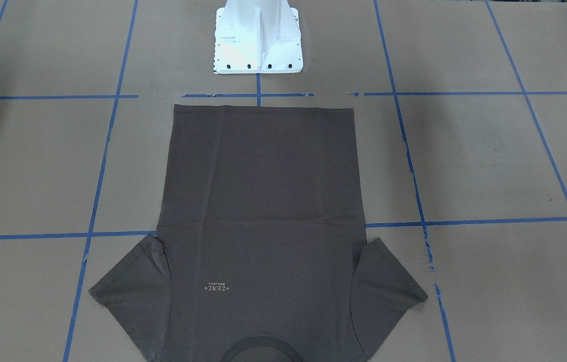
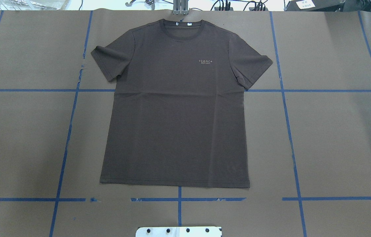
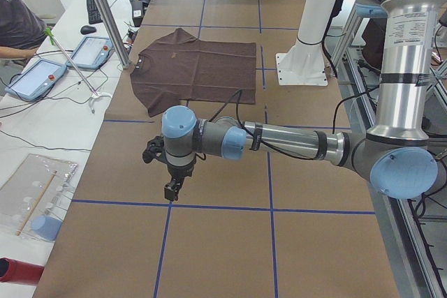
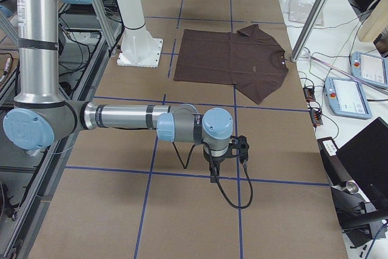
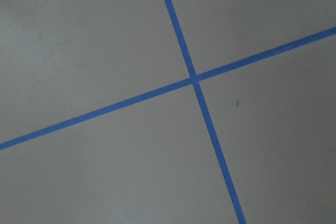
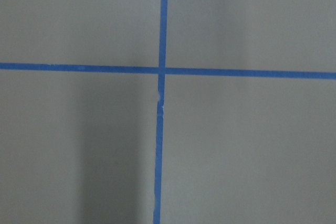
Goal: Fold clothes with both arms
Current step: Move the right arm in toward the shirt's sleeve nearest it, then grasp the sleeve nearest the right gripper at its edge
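The dark grey-brown T-shirt (image 2: 175, 108) lies flat and spread out on the brown table, collar away from the robot and hem toward the base. It also shows in the front view (image 1: 263, 211) and in both side views (image 3: 195, 68) (image 4: 233, 59). Neither arm reaches it. My left gripper (image 3: 172, 190) hangs over bare table well off to the shirt's left. My right gripper (image 4: 213, 177) hangs over bare table well off to its right. Each shows only in a side view, so I cannot tell whether it is open or shut. Both wrist views show only table and tape.
The white pedestal base (image 1: 258, 40) stands just behind the shirt's hem. Blue tape lines (image 2: 178, 199) grid the table. An operator's bench with tablets (image 3: 35, 78) and a metal post (image 3: 105, 12) lie along the table's far edge.
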{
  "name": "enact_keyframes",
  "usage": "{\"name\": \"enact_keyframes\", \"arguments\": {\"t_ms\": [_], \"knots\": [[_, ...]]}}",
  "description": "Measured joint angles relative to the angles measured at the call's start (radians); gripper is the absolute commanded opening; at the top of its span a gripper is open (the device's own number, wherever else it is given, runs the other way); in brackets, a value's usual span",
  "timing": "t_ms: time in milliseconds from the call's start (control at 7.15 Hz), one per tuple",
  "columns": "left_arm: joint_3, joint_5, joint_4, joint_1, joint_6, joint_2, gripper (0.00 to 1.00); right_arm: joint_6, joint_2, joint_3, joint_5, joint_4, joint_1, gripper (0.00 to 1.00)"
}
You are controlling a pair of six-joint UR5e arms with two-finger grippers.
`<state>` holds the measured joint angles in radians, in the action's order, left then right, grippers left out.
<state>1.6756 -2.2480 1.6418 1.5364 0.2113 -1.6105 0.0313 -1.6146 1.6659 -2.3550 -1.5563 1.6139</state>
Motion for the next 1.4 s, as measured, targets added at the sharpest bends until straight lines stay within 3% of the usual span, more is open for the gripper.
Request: {"name": "enact_keyframes", "arguments": {"t_ms": [280,699,979,1399], "knots": [[-0.004,-0.002,0.099,-0.007,-0.005,-0.026,1.0,-0.159,0.096,-0.05,0.005,0.194,-0.101,1.0],[-0.012,-0.017,0.161,-0.012,-0.056,-0.058,1.0,-0.341,0.264,-0.284,0.014,0.419,-0.26,1.0],[-0.027,-0.024,0.189,-0.016,-0.081,-0.073,1.0,-0.542,0.453,-0.418,0.014,0.46,-0.351,1.0],[-0.033,-0.025,0.243,-0.018,-0.106,-0.077,1.0,-0.786,0.641,-0.556,0.167,0.556,-0.539,1.0]]}}
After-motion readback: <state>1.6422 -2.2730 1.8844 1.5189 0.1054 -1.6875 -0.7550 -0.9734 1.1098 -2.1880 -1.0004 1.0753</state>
